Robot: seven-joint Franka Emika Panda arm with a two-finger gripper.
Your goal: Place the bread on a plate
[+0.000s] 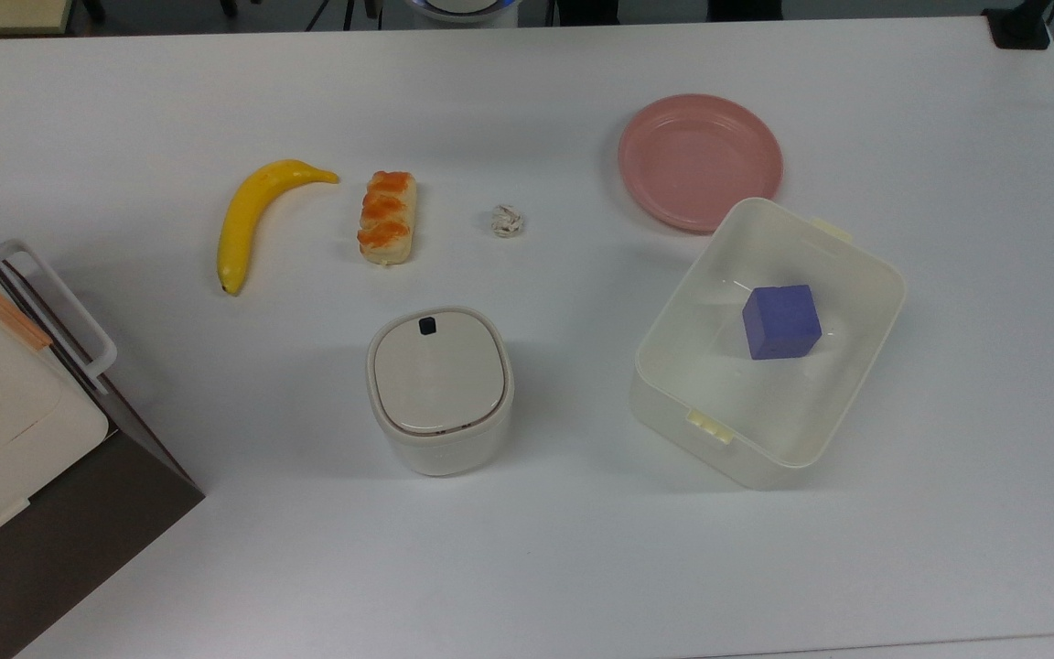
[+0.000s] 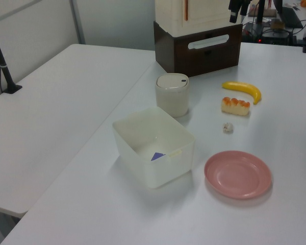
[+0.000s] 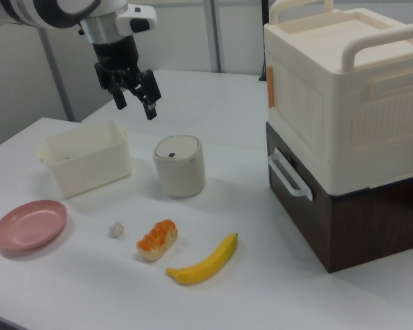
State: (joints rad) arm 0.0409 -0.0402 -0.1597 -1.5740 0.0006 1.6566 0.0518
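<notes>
One white bench (image 1: 582, 567) carries everything. At the top view's left edge sits one big cream case with handles (image 3: 344, 89) on a dark brown base (image 3: 358, 220); the right view shows most of the stack, where the top view catches just a corner.

One cream rectangular tub (image 1: 769, 343) stands at the top view's right. From above, one purple cube (image 1: 781, 321) sits plainly inside it; the left view shows just a purple sliver of it over the rim, and the right view hides it behind the tub's side.

One lidded cream canister (image 1: 440, 389) stands near the middle. One pink plate (image 1: 700, 161) lies just beyond the tub, bare. One yellow banana (image 1: 257, 215) lies at the top view's left, and one bread (image 1: 388, 218) just right of it on the bare bench, well apart from the plate. One tiny whitish wad (image 1: 507, 221) lies between bread and plate.

In the right view the tool (image 3: 133, 92) hangs in the air above the tub and canister, fingers spread fully, holding nothing.
</notes>
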